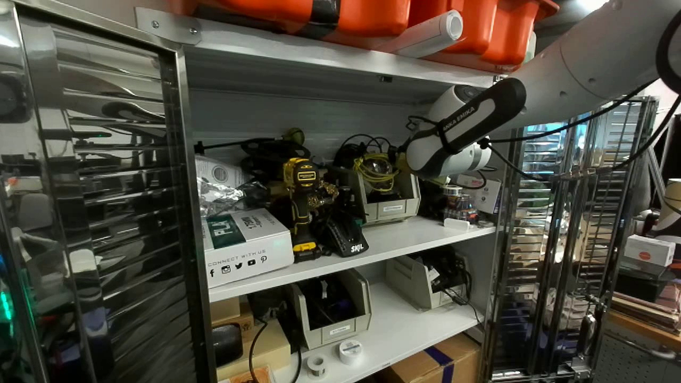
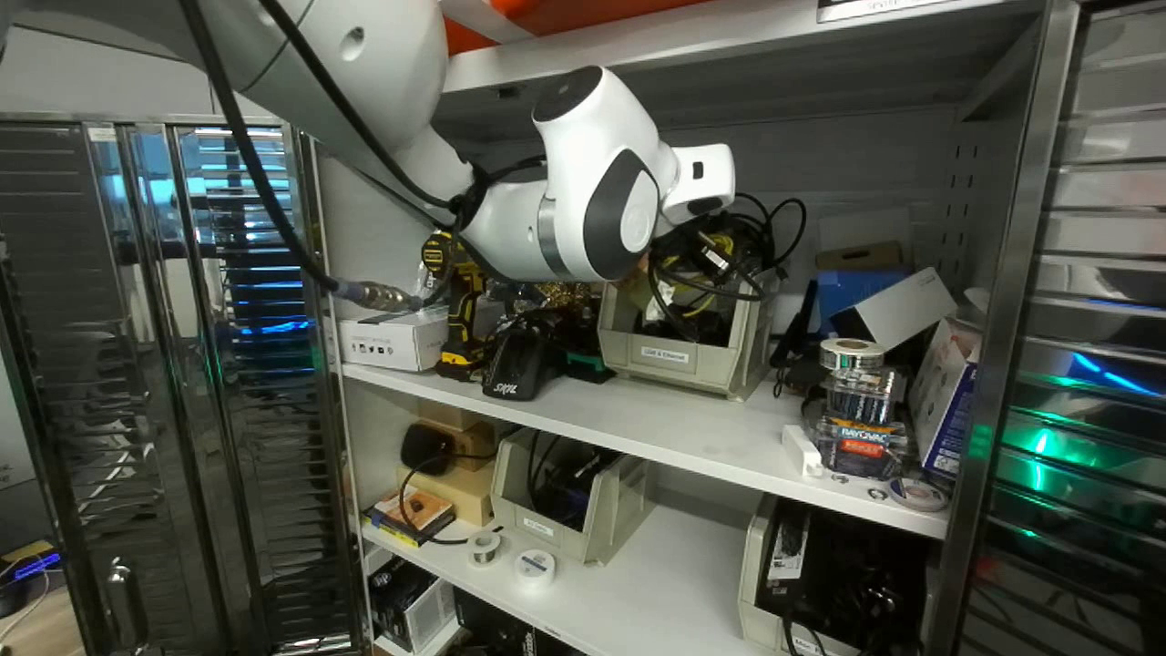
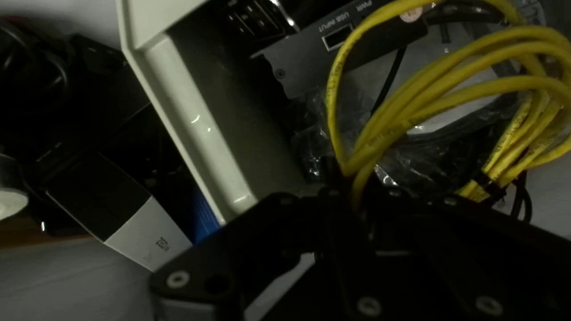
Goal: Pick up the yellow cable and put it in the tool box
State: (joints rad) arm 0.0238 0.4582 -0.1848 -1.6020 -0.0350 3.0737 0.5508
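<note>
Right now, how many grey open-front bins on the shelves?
3. Upper bin on the shelf with the drill. On the lower shelf: lower bin behind the white roll, other lower bin apart from it. More may be hidden.

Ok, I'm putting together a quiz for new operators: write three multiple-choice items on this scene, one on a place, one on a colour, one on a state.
1. Where does the yellow-and-black power drill stand?
A) On the lower shelf
B) Between the white cardboard carton and the black plastic SKIL unit
C) Inside a cardboard box

2. What colour are the large moulded bins along the top?
A) Orange
B) Blue
C) Green

3. How does the black pincer stand?
A) Wide open
B) Closed on nothing
C) Closed on part of the coiled yellow cable

1: B, since both exterior views show one on each side of it.
2: A, since orange walls show in both exterior views.
3: C, since yellow strands gather into its closed jaws in the wrist view.
</note>
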